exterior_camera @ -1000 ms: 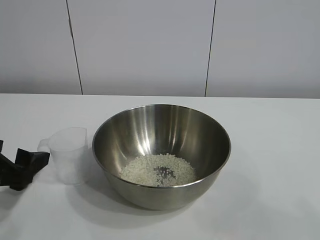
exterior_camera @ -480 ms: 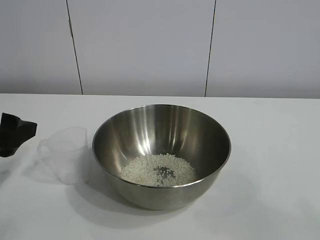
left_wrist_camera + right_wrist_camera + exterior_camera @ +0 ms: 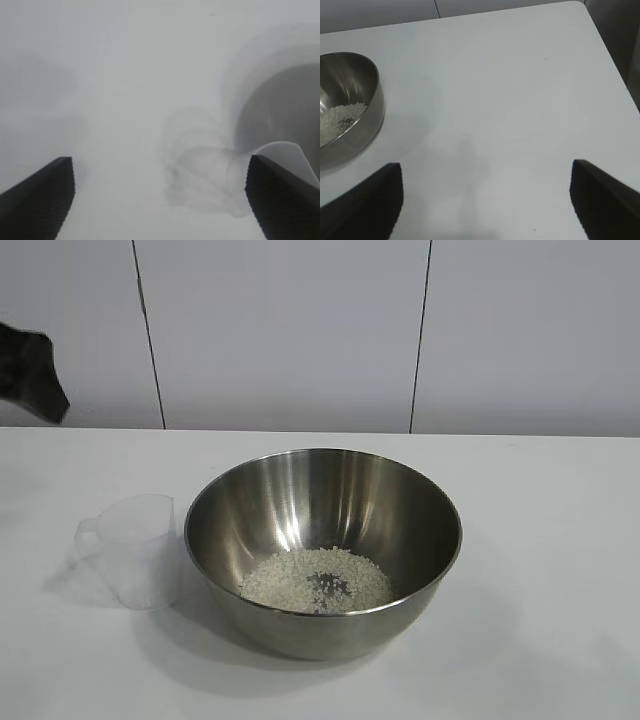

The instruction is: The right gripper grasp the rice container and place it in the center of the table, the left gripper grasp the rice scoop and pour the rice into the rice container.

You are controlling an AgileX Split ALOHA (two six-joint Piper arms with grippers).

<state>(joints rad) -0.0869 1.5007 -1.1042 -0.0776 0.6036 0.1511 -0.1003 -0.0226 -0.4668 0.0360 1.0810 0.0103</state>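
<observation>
Fig.: task near done w/ rice (image 3: pixel 316 580) in steel bowl (image 3: pixel 322 502), empty scoop (image 3: pixel 132 548) at its 9 o'clock; left gripper (image 3: pixel 160 200), right gripper (image 3: pixel 485 200) both spread, empty; next: park arms.

bright, even light; soft shadows fall toward 6 o'clock beneath the rice container (image 3: pixel 322 550); left wrist view is blurred.

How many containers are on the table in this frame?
2. The rice container, a steel bowl with rice in it, sits mid-table; the empty rice scoop stands upright just beside it, on the left of the exterior view. None appears hidden.
</observation>
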